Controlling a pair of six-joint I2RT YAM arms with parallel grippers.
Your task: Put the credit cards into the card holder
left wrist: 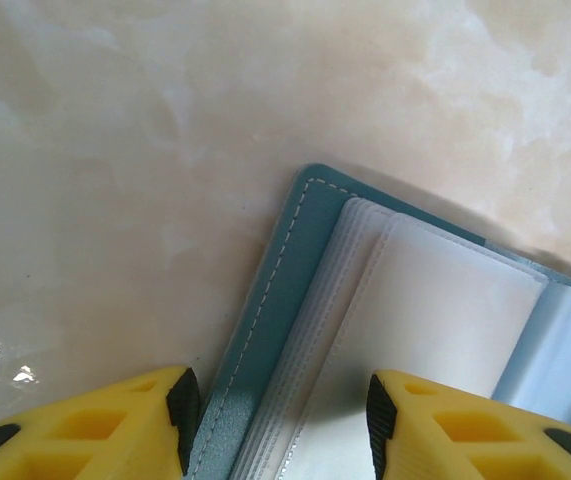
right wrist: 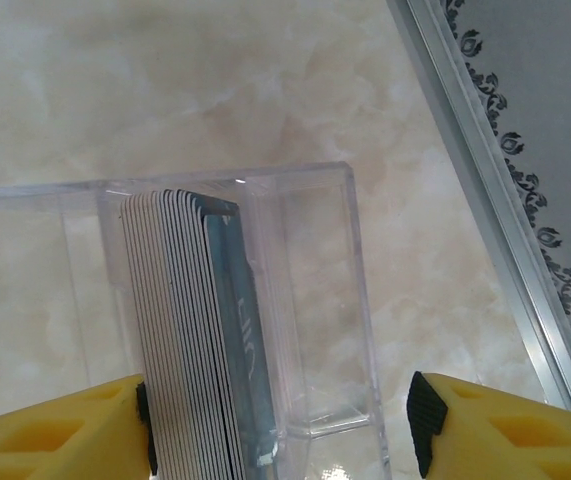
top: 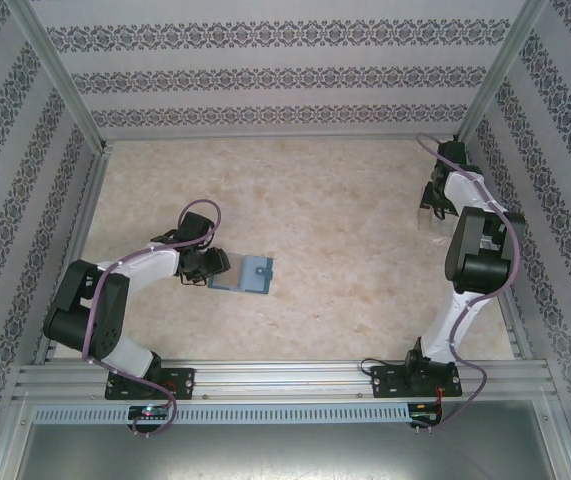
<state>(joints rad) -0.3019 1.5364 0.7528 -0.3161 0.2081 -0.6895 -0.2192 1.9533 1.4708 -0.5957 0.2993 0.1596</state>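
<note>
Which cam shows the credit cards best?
Right wrist: the credit cards stand on edge, packed in the clear stand, inside the open right end effector. Top external gives the stand as a faint blur; cards unreadable.

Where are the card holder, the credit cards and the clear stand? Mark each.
card holder (left wrist: 300, 260), left wrist view, teal stitched cover.
credit cards (right wrist: 185, 340), right wrist view, top edges of stack.
clear stand (right wrist: 315, 320), right wrist view, bare compartment.
</note>
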